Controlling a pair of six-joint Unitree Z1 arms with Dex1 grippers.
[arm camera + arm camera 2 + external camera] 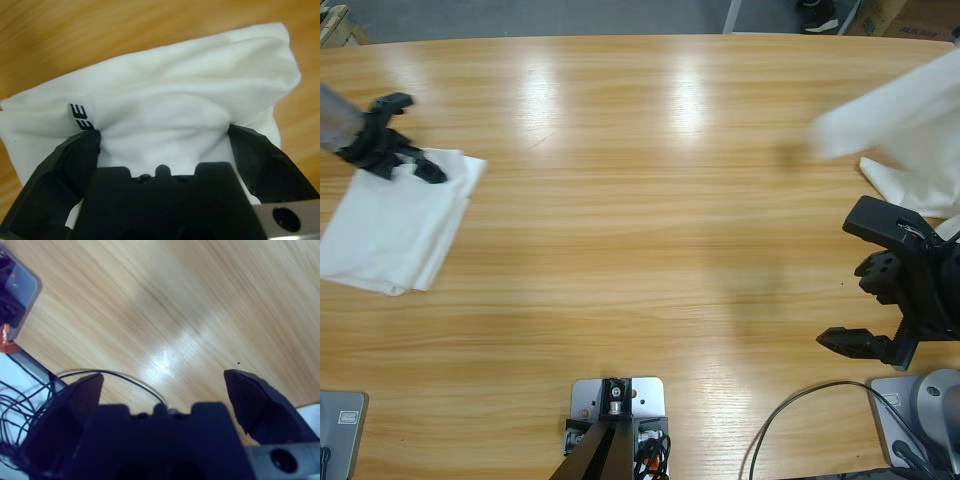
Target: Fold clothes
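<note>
A folded white shirt (395,230) is lying by the left edge of the table (640,200). The left gripper (405,160) is set at the shirt's far corner, the one toward the back edge of the table. In the left wrist view its jaws are spread wide, and the cloth (165,100) is spread between and ahead of them, touching both tips. Nothing is pinched yet. A small black-lettered tag (81,116) is seen just by one jaw.

A second heap of white cloth (910,150) is at the right edge of the table, partly lifted and blurred. The right gripper (880,310) is just in front of it, nearer the front edge, and is not touching it. Its jaws are spread too, with only bare wood between them (165,340).

So each gripper is closest to its own cloth. The heap lies from the right gripper toward the back edge, so a reach that way is probably needed.
</note>
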